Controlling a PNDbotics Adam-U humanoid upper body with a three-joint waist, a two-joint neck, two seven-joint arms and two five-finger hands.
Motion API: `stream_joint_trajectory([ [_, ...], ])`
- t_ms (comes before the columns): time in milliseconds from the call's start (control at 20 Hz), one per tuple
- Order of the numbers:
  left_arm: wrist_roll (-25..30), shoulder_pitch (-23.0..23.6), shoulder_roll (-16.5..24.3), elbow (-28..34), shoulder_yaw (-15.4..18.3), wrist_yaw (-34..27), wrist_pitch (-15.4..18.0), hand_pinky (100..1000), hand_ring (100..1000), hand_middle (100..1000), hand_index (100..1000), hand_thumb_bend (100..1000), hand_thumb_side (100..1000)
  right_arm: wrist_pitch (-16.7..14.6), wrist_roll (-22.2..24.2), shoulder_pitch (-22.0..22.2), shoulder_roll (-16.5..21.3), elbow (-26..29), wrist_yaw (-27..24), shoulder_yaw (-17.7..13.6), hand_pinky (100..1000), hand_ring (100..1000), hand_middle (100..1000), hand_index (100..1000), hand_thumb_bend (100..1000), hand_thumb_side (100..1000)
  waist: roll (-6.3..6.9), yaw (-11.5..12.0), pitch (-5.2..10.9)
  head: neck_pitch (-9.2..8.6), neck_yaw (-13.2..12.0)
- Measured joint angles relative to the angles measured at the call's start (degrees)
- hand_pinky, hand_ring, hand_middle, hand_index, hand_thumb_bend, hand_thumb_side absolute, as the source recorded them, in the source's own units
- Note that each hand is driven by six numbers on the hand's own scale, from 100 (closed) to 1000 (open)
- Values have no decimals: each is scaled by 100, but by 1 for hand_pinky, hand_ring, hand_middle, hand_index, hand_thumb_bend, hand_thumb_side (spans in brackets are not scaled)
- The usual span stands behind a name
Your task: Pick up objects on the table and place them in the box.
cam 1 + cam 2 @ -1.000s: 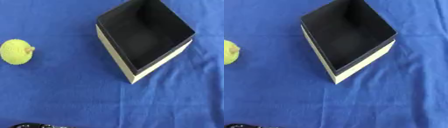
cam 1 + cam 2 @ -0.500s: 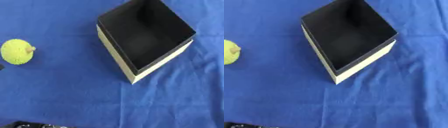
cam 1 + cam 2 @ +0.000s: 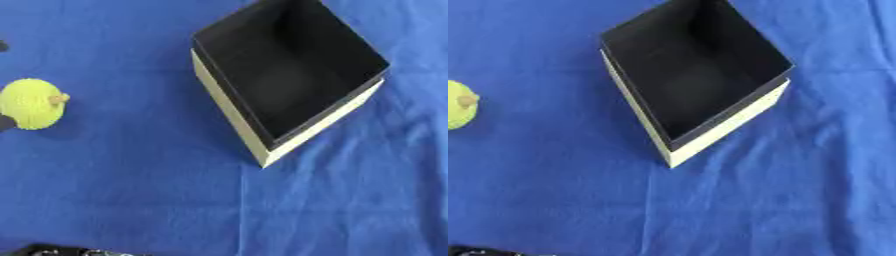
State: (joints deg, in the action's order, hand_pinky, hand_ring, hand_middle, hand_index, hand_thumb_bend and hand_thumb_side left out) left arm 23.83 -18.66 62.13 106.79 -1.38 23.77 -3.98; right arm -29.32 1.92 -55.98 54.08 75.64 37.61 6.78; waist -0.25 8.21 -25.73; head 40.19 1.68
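A round yellow-green object point(image 3: 31, 103) with a small brown stem lies on the blue cloth at the far left; the right eye view cuts it off at the frame edge. The box point(image 3: 289, 75) stands open at upper centre, black inside with cream outer walls, and nothing shows in it. Two small dark tips of my left hand point(image 3: 4, 122) poke in at the left edge, one just below the yellow object and touching its lower left side, the other well above it. The rest of that hand is out of frame. My right hand shows in neither view.
The blue cloth point(image 3: 131, 200) covers the whole table, with wrinkles to the right of the box. A dark part of my body point(image 3: 61, 250) shows at the bottom left edge.
Dark tips of my left hand have come in at the left edge beside the yellow object. The box and the yellow object have stayed put.
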Motion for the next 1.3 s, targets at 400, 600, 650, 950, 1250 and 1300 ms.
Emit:
stream_joint_trajectory([
  [400, 461, -309, -8, -462, -179, 46, 94, 962, 895, 875, 909, 452, 100, -5, 21, -6, -48, -3, -11, 2, 781, 716, 727, 765, 100, 100, 0, -5, 0, 0, -44],
  [600, 641, -351, -13, -591, -233, 47, 179, 949, 889, 869, 904, 433, 100, -3, 20, -6, -49, -3, -19, 1, 781, 714, 726, 763, 100, 100, 0, -11, 0, 0, -45],
  [650, 668, -364, -13, -633, -235, 39, 199, 948, 888, 868, 905, 438, 100, -3, 19, -6, -52, -3, -18, 1, 781, 714, 726, 763, 100, 100, 0, -12, 0, 0, -45],
  [950, 773, -418, -15, -862, -304, 5, 263, 949, 891, 871, 910, 470, 100, -1, 16, -29, -88, -4, 2, 1, 781, 714, 724, 763, 100, 100, 0, -24, 0, 0, -50],
  [1250, 838, -610, -122, -1057, -425, 17, 297, 958, 905, 880, 915, 497, 100, -2, 17, -48, -105, -7, 3, 1, 782, 715, 722, 764, 100, 100, 0, -36, 0, 0, -59],
  [1300, 842, -661, -151, -1108, -458, 35, 301, 959, 906, 880, 915, 497, 100, -2, 18, -49, -116, -7, 3, 1, 782, 716, 721, 764, 100, 100, 0, -39, 0, 0, -66],
])
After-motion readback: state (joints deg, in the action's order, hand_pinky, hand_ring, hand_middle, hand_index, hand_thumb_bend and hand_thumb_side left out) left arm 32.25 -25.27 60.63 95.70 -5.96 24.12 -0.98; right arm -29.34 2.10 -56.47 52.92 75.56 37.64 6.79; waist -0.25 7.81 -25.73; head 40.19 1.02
